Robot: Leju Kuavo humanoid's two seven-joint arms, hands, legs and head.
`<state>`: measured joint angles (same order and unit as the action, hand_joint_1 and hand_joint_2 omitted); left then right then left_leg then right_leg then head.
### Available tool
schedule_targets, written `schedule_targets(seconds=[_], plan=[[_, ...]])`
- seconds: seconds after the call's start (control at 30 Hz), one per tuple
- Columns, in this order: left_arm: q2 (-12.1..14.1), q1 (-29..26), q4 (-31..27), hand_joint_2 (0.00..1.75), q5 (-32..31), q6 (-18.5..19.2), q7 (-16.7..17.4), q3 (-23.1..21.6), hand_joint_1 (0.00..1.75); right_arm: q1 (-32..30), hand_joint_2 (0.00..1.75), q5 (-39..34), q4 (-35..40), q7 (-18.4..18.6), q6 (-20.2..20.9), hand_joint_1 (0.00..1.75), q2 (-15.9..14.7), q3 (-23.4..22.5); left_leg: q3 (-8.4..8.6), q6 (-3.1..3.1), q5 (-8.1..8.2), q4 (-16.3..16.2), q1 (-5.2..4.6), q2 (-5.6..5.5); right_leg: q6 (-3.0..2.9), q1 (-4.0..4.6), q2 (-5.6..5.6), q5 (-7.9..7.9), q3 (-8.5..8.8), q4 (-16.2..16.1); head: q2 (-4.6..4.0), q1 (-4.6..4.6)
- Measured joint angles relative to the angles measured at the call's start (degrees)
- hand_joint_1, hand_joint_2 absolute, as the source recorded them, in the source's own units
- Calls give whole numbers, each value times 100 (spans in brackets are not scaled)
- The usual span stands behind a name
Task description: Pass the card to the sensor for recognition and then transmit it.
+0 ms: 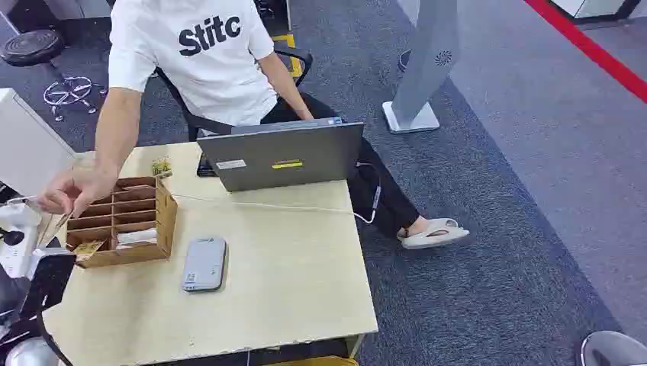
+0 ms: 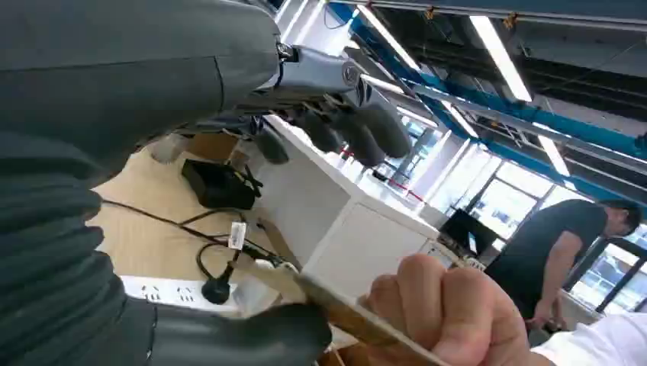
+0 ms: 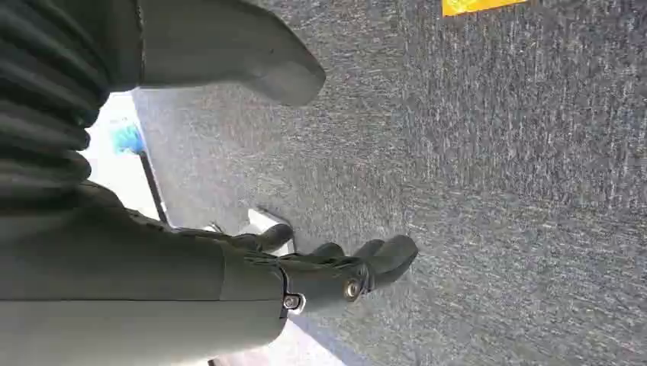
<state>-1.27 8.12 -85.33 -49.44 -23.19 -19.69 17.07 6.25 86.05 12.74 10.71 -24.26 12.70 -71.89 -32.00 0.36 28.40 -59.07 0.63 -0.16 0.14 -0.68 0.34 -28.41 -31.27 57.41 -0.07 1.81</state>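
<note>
Close up, my left robot hand [image 2: 305, 229] is spread while a person's hand [image 2: 450, 313] holds the card [image 2: 343, 311]; my right robot hand [image 3: 305, 252] hangs spread over carpet [image 3: 496, 191].

- Head view: high, looking forward and down over the tabletop [image 1: 290, 274] and carpet [image 1: 519, 229].
- Left wrist view: close behind left robot hand [image 2: 336, 114], tilted up toward ceiling – shares the tabletop edge.
- Right wrist view: close behind right robot hand [image 3: 336, 267], facing the carpet.

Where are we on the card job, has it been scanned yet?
Not scanned. A person's hand is holding the card out at the left hand, whose fingers look spread. The right hand hangs over carpet. The sensor lies untouched on the table.
</note>
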Motion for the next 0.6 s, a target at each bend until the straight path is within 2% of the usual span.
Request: schedule_targets(seconds=[0.47,0.6], plan=[[-11,-205,-68,175,-29,76,118,-431,175,-4,175,-37,-9,35,35,0,-24,48,-3,0,0,0,-1,-1,0,0,-1,0,1,0,0,2],[-11,-321,-138,175,-774,-118,321,-607,175,-5,175,-44,-9,22,35,0,-24,85,-3,0,0,0,-1,-1,0,0,-1,0,0,0,0,2]])
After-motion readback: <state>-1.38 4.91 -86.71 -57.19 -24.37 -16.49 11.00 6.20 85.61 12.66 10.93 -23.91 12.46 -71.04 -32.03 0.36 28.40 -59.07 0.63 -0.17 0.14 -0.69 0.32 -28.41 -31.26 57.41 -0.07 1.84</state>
